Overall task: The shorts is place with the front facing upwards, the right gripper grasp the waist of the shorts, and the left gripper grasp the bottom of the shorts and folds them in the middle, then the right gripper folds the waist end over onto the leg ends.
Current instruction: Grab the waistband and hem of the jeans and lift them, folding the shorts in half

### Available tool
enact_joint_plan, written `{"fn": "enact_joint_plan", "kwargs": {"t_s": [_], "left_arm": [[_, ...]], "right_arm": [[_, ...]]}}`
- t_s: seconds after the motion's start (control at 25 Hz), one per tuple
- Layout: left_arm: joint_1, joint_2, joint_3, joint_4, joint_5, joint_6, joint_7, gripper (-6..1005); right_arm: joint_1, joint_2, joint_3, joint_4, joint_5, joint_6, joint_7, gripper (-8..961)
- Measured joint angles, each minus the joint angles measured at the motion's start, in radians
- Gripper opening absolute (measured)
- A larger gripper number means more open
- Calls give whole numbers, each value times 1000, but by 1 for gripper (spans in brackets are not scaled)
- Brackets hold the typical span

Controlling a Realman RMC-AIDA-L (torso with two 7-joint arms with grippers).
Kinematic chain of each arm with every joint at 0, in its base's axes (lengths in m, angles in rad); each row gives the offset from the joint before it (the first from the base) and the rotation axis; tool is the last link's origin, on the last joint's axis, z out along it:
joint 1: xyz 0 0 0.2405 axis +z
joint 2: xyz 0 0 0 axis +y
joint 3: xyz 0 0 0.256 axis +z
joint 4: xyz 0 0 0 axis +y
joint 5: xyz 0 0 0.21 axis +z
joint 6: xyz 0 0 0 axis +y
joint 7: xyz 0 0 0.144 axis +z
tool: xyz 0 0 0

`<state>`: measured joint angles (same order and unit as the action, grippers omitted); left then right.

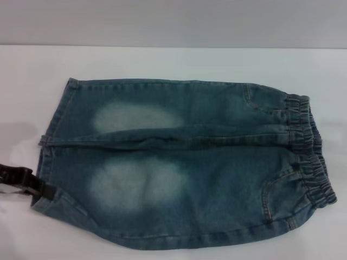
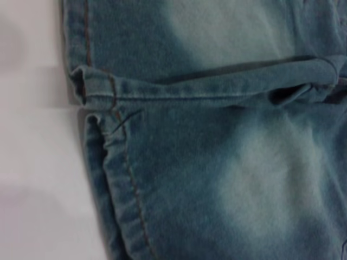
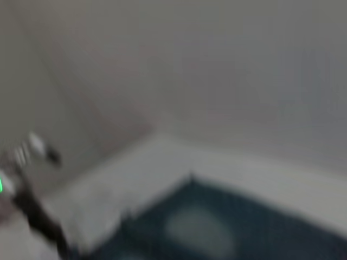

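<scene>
The blue-green denim shorts [image 1: 184,162] lie flat, front up, on the white table [image 1: 162,62]. Both legs run side by side and carry pale faded patches. The puckered elastic waist [image 1: 312,157] is at the right end, and the bottom of the shorts [image 1: 49,146], the two stitched leg ends, is at the left. My left gripper [image 1: 46,190] reaches in from the left edge and touches the near corner of the near leg's hem. In the left wrist view the leg hems [image 2: 100,97] fill the frame close up. The right gripper is out of view.
Bare white tabletop surrounds the shorts, with a grey wall [image 1: 173,21] behind the far edge. The right wrist view looks across at the grey wall over the shorts [image 3: 217,227], with the left arm [image 3: 32,206] and its green light beyond them.
</scene>
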<state>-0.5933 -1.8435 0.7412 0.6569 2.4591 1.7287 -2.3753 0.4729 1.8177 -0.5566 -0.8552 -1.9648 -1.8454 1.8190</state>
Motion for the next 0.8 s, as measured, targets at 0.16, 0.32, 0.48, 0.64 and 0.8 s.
{"fn": "enact_joint_plan", "kwargs": {"t_s": [0.16,0.32,0.48,0.64,0.8], "left_arm": [[-11,0,-9,1,0,-1,0,44],[-15,0,-9,1,0,-1,1,44],[-20,-2,-10,-1,0,-1,1,44],[-22,-2,-10,-2,0,-1,1,44],[-23,-4,-10,-5,0,-9,1,43]], "right_arm": [[59,-7,-16,-44,-213,-35,34,692],[86,3,-92,-89,-350,-48,36,688],[116,22,-120,-97,-452,-31,44,684],[146,60,-123,-108,-573,36,74,680],[170,90,-154,-92,-637,62,75,676]]}}
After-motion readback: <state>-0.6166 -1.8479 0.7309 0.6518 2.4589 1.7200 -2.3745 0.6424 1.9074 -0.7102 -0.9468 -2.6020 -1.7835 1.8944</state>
